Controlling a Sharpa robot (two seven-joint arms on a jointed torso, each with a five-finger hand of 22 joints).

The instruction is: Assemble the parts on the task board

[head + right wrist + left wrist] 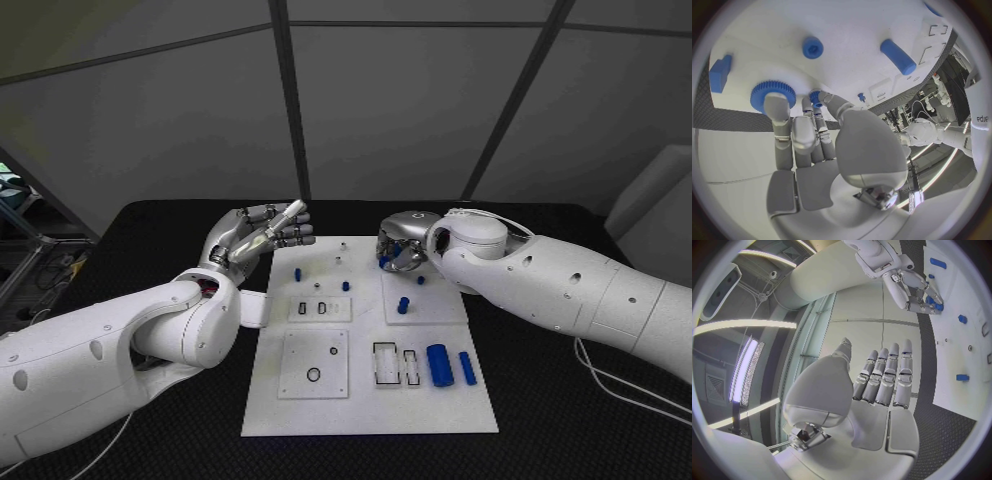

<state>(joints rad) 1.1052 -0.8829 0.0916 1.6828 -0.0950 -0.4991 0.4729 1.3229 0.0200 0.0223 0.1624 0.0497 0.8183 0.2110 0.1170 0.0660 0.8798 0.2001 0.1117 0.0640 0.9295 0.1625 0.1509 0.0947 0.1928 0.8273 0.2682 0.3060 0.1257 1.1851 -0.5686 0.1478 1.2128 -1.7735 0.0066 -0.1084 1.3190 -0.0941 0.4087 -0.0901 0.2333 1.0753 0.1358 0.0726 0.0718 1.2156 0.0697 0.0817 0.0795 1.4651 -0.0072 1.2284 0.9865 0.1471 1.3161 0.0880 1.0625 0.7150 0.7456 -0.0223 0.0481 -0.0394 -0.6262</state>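
My right hand point(401, 250) pinches a small blue gear point(815, 97) over the task board point(369, 400); my left hand point(264, 233) hovers open, holding nothing.

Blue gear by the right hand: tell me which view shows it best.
The right wrist view: the blue gear sits close, teeth clear, with the right hand touching it. In the head view that hand hides it. In the left wrist view I cannot pick it out.

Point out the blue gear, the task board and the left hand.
blue gear point(773, 95), right wrist view, on its toothed top face.
task board point(375, 405), head view, on its bare near end.
left hand point(267, 232), head view, on its curled fingers.
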